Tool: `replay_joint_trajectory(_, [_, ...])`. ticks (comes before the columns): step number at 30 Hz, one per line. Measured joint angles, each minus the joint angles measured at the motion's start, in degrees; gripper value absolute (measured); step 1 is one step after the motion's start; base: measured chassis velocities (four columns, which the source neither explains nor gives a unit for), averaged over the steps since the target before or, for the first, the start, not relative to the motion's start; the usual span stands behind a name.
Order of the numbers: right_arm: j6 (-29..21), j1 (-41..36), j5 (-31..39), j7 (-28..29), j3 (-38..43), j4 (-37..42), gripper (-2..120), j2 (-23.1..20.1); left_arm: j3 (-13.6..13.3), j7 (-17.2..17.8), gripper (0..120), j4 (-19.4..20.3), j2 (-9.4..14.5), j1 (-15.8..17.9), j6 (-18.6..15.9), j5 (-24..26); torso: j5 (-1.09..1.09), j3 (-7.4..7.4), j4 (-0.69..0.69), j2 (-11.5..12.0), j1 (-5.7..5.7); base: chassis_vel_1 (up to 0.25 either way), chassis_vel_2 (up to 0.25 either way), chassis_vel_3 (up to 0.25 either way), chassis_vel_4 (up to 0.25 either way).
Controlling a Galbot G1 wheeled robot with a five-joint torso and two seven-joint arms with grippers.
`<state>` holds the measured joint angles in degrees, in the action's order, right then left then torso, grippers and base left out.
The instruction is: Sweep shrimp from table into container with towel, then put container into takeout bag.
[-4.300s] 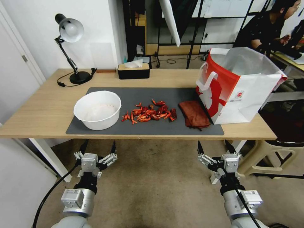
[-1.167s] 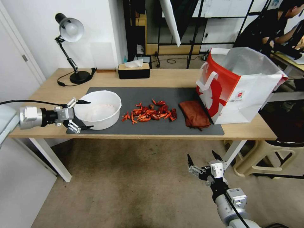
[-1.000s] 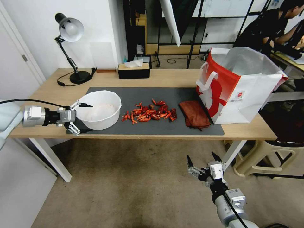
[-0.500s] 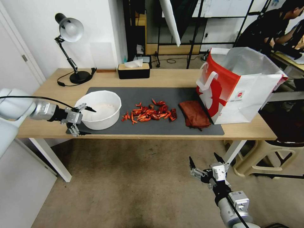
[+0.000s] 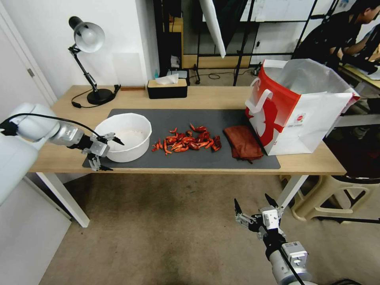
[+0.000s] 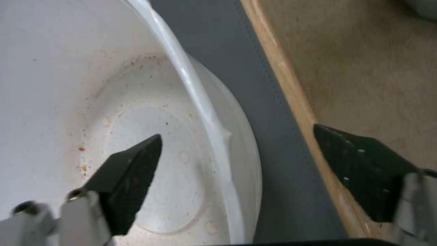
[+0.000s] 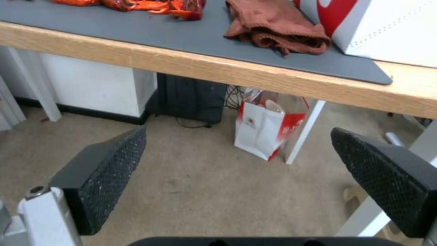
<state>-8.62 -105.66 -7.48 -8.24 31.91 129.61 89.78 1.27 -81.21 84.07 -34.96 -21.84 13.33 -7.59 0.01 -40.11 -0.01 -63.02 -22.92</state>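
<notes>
The container (image 5: 124,135) is a round white bowl with a faceted rim, wide and deep, standing upright at the left end of the dark grey mat (image 5: 178,156) on the counter (image 5: 63,138). Inside it holds no shrimp — just faint orange specks and stains on its floor, as the left wrist view shows (image 6: 150,147). The shrimp (image 5: 186,141) lie as a heap of glossy red-orange curled pieces mid-mat, the heap's long axis running left to right between the container and the towel (image 5: 242,142). The towel, rust-brown and wrinkled, lies folded flat, touching the base of the takeout bag (image 5: 297,107), which stands upright, mouth open.

The left gripper (image 5: 105,153) straddles the container's near-left wall, jaws spread — 1 finger (image 6: 129,174) inside over the rim, the other outside by the counter edge. The right gripper (image 5: 253,206) hangs below the counter's front edge, jaws released.
</notes>
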Motion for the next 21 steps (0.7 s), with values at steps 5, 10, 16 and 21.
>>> replay_joint_trajectory(5, [0.1, 0.0, 0.2, 0.1, 0.2, -0.3, 100, 0.0, -1.8, -1.0, 66, -1.0, -0.9, 1.8, 0.2, -1.0, 0.01, 0.0, 0.01, 0.0, 0.01, 0.0, 0.0, 0.0, 0.0])
replay_joint_trajectory(10, [0.3, 0.0, 0.2, 0.4, 0.1, -0.9, 100, 0.2, -2.1, -2.4, 46, -1.0, -0.8, 2.1, 0.8, -1.1, 0.0, 0.0, 0.01, 0.0, 0.0, 0.0, 0.0, 0.0, 0.0])
replay_joint_trajectory(16, [0.3, 0.3, 0.2, 0.5, 0.0, -1.3, 100, 0.3, -2.3, -2.6, 24, -1.2, -1.2, 2.1, 1.1, -1.0, 0.0, 0.0, 0.02, 0.0, 0.0, 0.0, 0.0, 0.0, 0.0])
replay_joint_trajectory(21, [0.4, 0.3, 0.0, 0.6, -0.1, -1.5, 100, 0.4, -2.5, -2.4, 5, -1.6, -1.6, 2.4, 1.4, -1.0, -0.01, 0.0, -0.01, 0.0, 0.0, 0.0, 0.0, 0.0, 0.0])
